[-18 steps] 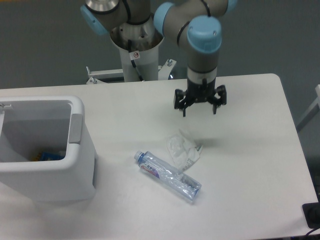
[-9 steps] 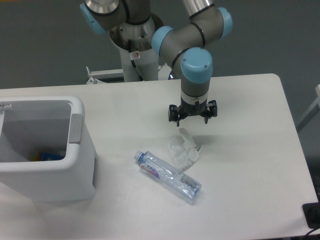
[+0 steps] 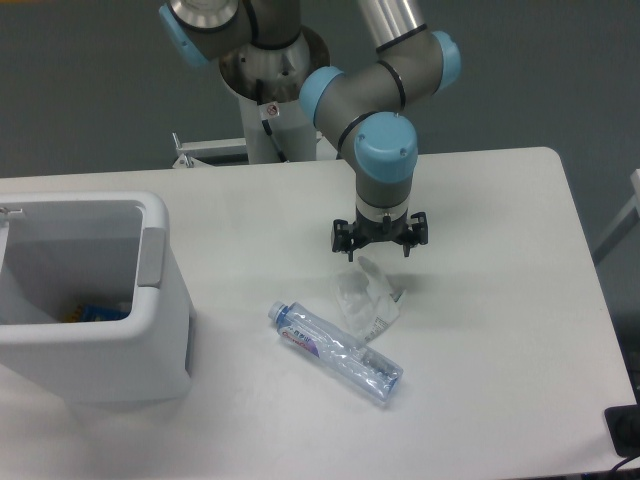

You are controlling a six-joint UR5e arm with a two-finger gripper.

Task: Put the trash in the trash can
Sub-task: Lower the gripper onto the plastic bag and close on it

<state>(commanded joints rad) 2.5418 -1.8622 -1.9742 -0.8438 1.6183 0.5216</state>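
as arm drops lower and left versus a second ago, end effector (image 3: 380,243) hangs just above wrapper (image 3: 366,298), fingers spread, holding nothing. bottle (image 3: 335,352) beside wrapper on table (image 3: 500,300); trash can (image 3: 150,290) well left. grasp likely imminent.

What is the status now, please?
Pincer open, empty, just above wrapper. Bottle lying beside wrapper, both on table. Trash can at left, path clear.

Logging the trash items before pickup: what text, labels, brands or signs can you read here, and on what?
Nothing legible.
Water bottle: blue-red label, print too blurred to read.
Robot base column: small red-and-white sticker, too small to read.
Plastic wrapper: no readable print.
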